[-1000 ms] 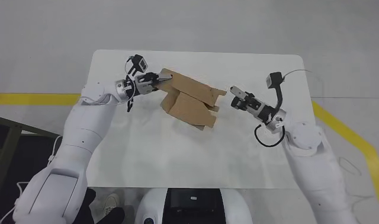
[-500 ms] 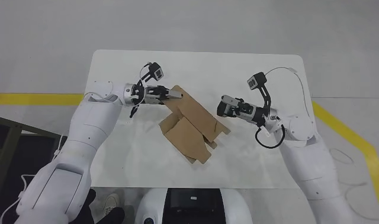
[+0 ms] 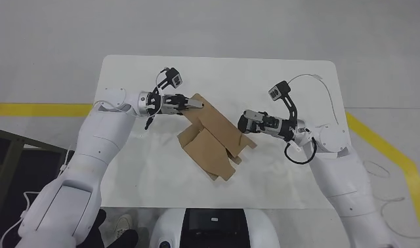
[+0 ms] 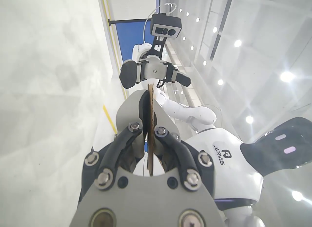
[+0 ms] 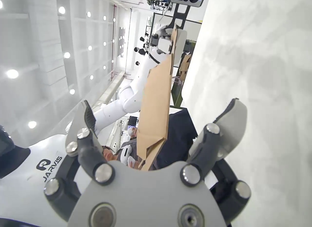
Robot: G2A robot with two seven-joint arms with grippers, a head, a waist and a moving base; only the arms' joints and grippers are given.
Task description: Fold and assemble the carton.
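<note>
**Asker:** From above, where is the carton, and how far along is the job?

**Describer:** The brown carton (image 3: 211, 135) lies over the middle of the white counter (image 3: 144, 176), running from 11 o'clock to 5 o'clock. It looks like a flat blank with flaps splayed at its 5 o'clock end, and no box walls stand yet. I judge the task barely begun. Opening it out, folding the flaps and closing it all remain.

**Asker:** And the tools in that view?

**Describer:** The left tool (image 3: 195, 105) meets the carton's 11 o'clock corner. The right tool (image 3: 244, 122) sits at its 3 o'clock edge, just beside the cardboard.

**Asker:** What does the left wrist view add?

**Describer:** The left tool (image 4: 147, 106) is clamped tight on the carton (image 4: 151, 145), which is seen edge-on and pinched between both pads. Beyond it, the right tool (image 4: 156, 76) faces this way, spread wide.

**Asker:** And the right wrist view?

**Describer:** The right tool (image 5: 159, 113) is opened wide, with one finger on each side of a panel of the carton (image 5: 156, 101). Neither pad appears to touch it. I judge the next move calls for closing on that panel, so both arms can pull the blank open.
</note>
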